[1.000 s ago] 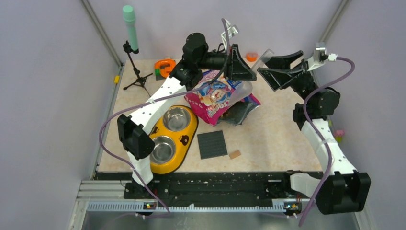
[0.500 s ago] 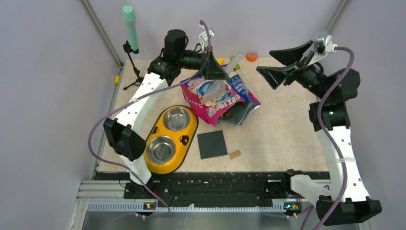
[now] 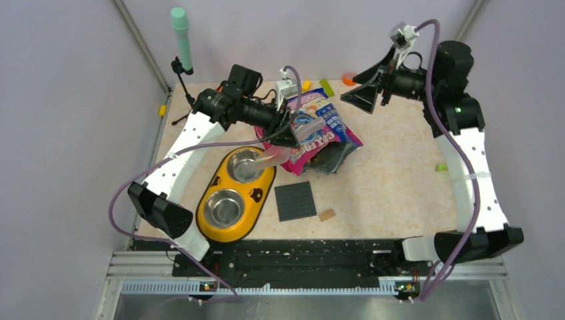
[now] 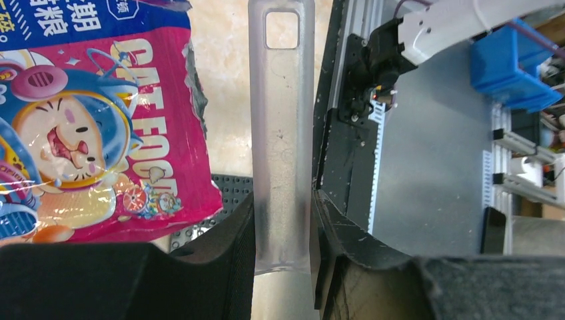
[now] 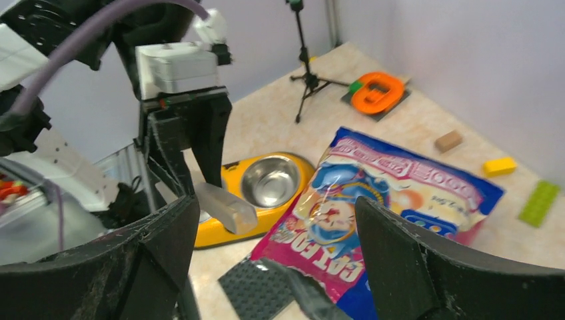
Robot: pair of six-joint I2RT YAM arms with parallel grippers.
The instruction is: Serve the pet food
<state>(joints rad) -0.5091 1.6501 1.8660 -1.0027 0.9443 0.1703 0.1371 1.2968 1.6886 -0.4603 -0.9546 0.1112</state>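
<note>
The glossy blue-pink cat food bag (image 3: 310, 130) lies at mid-table, its torn mouth facing the front right; it also shows in the left wrist view (image 4: 86, 133) and the right wrist view (image 5: 380, 193). My left gripper (image 3: 285, 137) is shut on the handle of a translucent scoop (image 3: 266, 160), clamped between its pads (image 4: 283, 200). The scoop (image 5: 226, 207) tilts down over the far steel bowl (image 3: 245, 165) of the yellow feeder (image 3: 256, 193). I cannot make out kibble clearly. My right gripper (image 3: 363, 100) is open and empty, raised behind the bag (image 5: 273, 207).
The near bowl (image 3: 225, 208) looks empty. A black studded plate (image 3: 295, 200) and a small tan block (image 3: 326, 215) lie in front of the bag. A tripod with a green cylinder (image 3: 181, 33) stands at the back left. Small bricks (image 3: 326, 87) and an orange piece (image 3: 350, 79) lie at the back.
My left arm has swung the scoop from above the bag forward and left, down over the far bowl. My right arm has turned its gripper but barely moved it, still open.
</note>
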